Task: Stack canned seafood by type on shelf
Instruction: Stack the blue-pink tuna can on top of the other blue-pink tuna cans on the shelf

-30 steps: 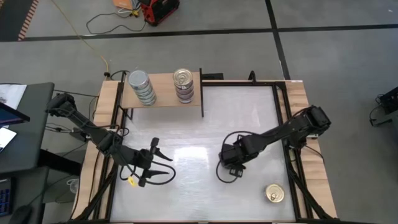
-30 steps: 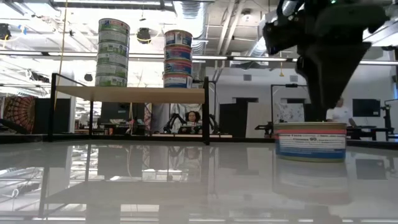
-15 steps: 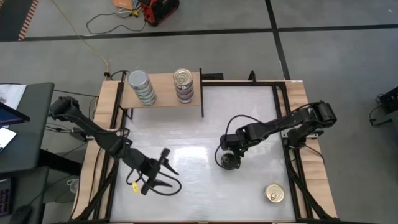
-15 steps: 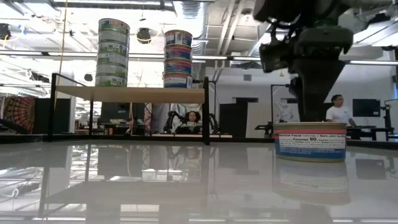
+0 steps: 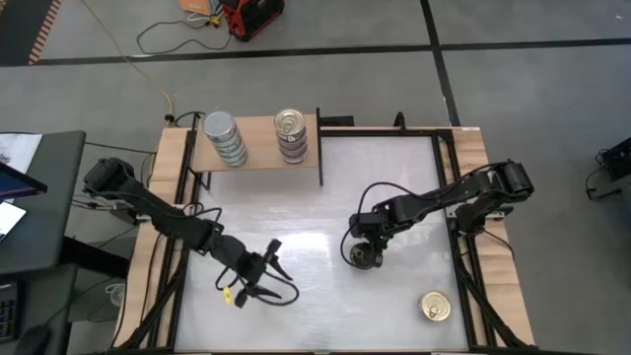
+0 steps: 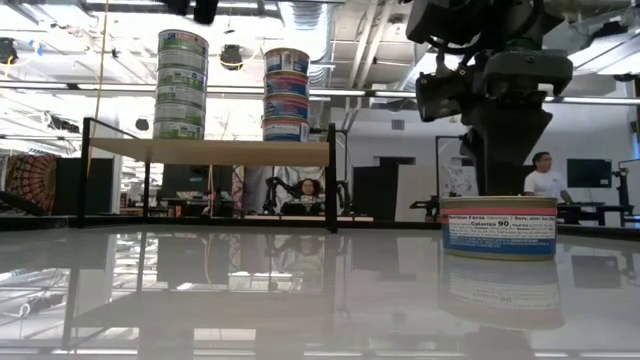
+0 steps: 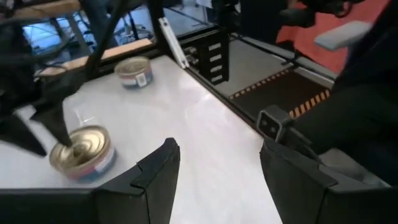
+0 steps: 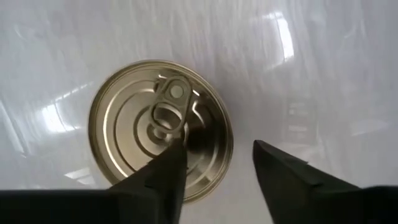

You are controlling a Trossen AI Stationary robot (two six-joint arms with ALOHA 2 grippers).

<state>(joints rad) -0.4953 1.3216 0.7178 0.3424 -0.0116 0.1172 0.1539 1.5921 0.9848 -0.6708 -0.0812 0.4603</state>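
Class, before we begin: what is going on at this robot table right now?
A two-armed robot is sorting small seafood tins onto a wooden shelf, where a silver-lidded stack and a gold-lidded stack already stand. The right gripper hangs directly over a gold-lidded tin mid-table, fingers apart and not gripping it. Another gold-lidded tin sits near the table's front right corner. The left gripper is open and empty above the front of the table.

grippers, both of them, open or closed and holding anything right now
left gripper: open, holding nothing, over bare table.
right gripper: open, above a gold-lidded tin, not gripping it.
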